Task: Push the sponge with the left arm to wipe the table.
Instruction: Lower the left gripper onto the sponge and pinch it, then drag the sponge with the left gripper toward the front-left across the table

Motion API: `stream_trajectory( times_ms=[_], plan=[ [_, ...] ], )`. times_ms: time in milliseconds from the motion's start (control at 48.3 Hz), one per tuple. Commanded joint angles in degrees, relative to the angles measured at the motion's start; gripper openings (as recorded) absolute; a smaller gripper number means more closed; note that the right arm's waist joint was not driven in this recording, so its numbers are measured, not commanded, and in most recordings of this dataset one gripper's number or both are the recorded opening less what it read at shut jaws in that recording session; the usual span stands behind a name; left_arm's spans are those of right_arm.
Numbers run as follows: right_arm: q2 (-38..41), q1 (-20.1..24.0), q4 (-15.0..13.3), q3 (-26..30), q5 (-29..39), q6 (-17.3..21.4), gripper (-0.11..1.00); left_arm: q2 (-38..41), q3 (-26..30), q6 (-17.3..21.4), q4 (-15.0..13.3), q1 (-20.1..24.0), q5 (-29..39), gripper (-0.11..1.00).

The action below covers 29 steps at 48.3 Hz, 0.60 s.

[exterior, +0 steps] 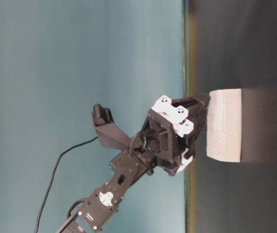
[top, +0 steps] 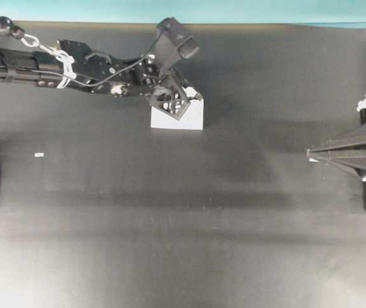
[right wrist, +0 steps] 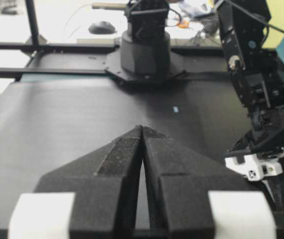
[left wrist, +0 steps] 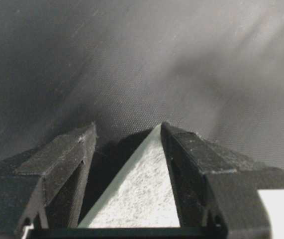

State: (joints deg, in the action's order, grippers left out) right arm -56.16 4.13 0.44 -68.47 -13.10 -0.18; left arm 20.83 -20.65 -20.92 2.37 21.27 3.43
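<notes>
Overhead view shows the left arm's black open-frame claw [top: 172,97], spread, straddling a corner of the plain white rectangular foam sponge [top: 181,115] on the matte black bench [top: 170,218]; light and soft, it probably suits a low flat-face push

The bench [top: 170,244] lies open across the centre and whole lower frame. Obstacles: the sponge [top: 192,117] and left arm [top: 74,67] upper centre-left, a tape speck [top: 39,154] at left, the right gripper [top: 311,154] at the right edge.
</notes>
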Motion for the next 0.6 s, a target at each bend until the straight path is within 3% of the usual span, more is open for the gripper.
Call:
stream_trajectory(
  times_ms=[0, 580],
  plan=[
    [0.26, 0.00, 0.18, 0.35, -0.62, 0.18, 0.00, -0.44, -0.70, 0.00, 0.18, -1.23, -0.09, 0.51],
    [0.18, 0.00, 0.09, 0.35, -0.53, 0.18, 0.00, -4.31, -7.47, -5.27, 0.26, -6.86, -0.53, 0.51]
  ],
)
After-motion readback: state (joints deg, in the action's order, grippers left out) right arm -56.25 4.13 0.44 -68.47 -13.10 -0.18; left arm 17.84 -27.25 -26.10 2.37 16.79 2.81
